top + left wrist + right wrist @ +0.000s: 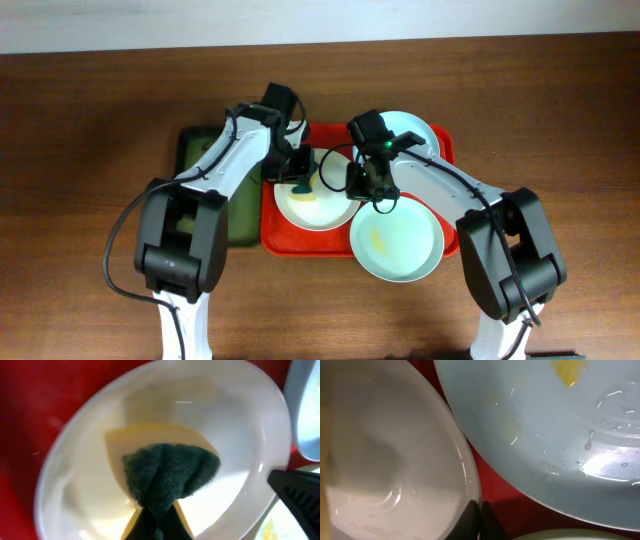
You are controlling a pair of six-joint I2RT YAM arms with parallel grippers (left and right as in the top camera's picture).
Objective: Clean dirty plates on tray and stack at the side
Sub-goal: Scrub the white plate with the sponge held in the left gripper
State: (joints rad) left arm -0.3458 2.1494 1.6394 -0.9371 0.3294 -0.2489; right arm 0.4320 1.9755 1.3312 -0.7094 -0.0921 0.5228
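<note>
The white plate (318, 205) lies at the left of the red-orange tray (275, 240). My left gripper (301, 175) is shut on a green-and-yellow sponge (170, 472) and presses it on the white plate (75, 475). My right gripper (370, 185) is shut on the white plate's right rim (470, 475), jaws (479, 509) pinching it. The pale blue plate (415, 130) sits at the tray's far right and has a yellow smear (568, 371). The pale green plate (397, 243), also with a yellow smear, sits at the tray's near right, overhanging the rim.
A narrower dark green tray (205, 165) lies left of the red tray, under my left arm. Brown table surrounds both trays. The right gripper's black finger (295, 491) shows at the plate's edge in the left wrist view.
</note>
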